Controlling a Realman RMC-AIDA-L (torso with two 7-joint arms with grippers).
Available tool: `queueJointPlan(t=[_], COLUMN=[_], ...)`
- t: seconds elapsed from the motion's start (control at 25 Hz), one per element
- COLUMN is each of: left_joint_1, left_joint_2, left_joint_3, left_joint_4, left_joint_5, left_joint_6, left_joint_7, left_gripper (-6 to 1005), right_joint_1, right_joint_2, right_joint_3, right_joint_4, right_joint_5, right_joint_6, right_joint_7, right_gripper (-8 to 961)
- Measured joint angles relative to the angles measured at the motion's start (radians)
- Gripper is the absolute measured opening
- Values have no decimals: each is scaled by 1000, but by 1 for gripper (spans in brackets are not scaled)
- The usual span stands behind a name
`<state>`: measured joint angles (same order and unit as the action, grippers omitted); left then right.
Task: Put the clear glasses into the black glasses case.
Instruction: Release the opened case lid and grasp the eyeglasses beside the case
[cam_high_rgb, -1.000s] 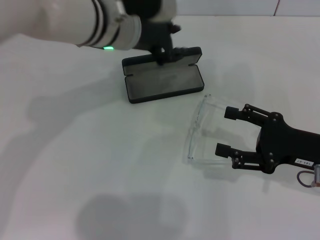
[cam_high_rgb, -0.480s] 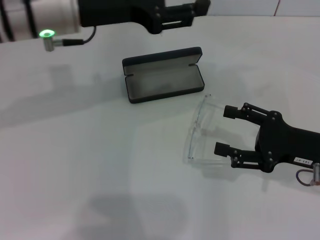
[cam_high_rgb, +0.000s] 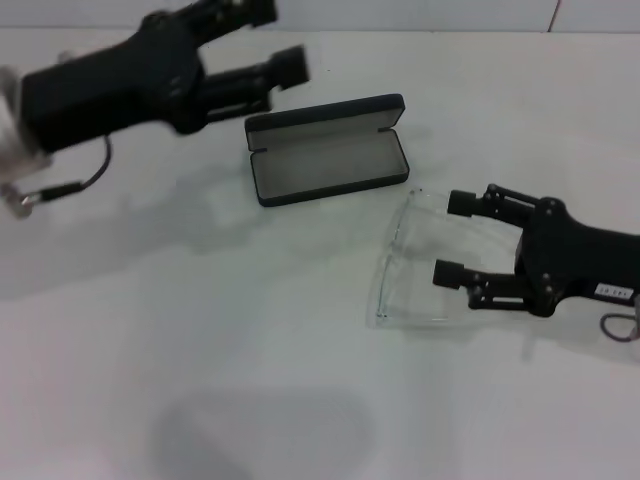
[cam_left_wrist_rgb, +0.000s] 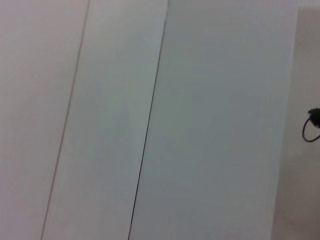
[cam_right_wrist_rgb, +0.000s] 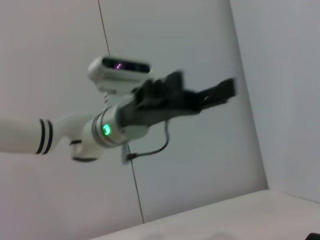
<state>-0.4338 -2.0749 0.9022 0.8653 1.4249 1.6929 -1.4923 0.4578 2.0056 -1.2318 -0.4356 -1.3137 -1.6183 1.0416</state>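
Right end effector (cam_high_rgb: 450, 238) sits low near the counter's (cam_high_rgb: 200, 350) right edge, fingers spread wide above the clear glasses (cam_high_rgb: 400, 265), not clenched on them. Left end effector (cam_high_rgb: 268, 40) hovers open by the far edge, holding nothing, just beside the open black glasses case (cam_high_rgb: 325, 150).
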Motion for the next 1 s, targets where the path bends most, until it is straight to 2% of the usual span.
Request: queueJointPlan(t=[0.16,0.36,0.44,0.52,0.56,0.6,0.8,1.0], left_joint_1=[75,133,140,142,140,140,132,121], left_joint_2=[-3,-10,-9,-7,-6,-6,-8,6], left_joint_3=[-8,-9,-9,-10,-10,-10,-2,0], left_joint_4=[-12,-63,-93,-117,-132,-132,-144,-107], left_joint_5=[-12,-17,-18,-18,-12,-12,39,228], left_joint_6=[31,34,34,35,36,36,37,43], left_joint_7=[51,118,127,128,128,128,161,174], left_gripper=[869,862,863,863,863,863,861,860], right_joint_1=[4,61,110,196,273,273,411,519], right_joint_2=[-36,-106,-132,-163,-182,-182,-182,-173], right_joint_3=[5,14,25,38,53,53,92,77], right_joint_4=[-133,-384,-448,-496,-514,-514,-615,-636], right_joint_5=[-51,-223,-293,-393,-468,-468,-682,-827], right_joint_6=[0,-3,-20,-57,-95,-95,-141,-211], right_joint_7=[156,453,542,669,743,743,799,782], right_gripper=[858,857,857,857,857,857,857,854])
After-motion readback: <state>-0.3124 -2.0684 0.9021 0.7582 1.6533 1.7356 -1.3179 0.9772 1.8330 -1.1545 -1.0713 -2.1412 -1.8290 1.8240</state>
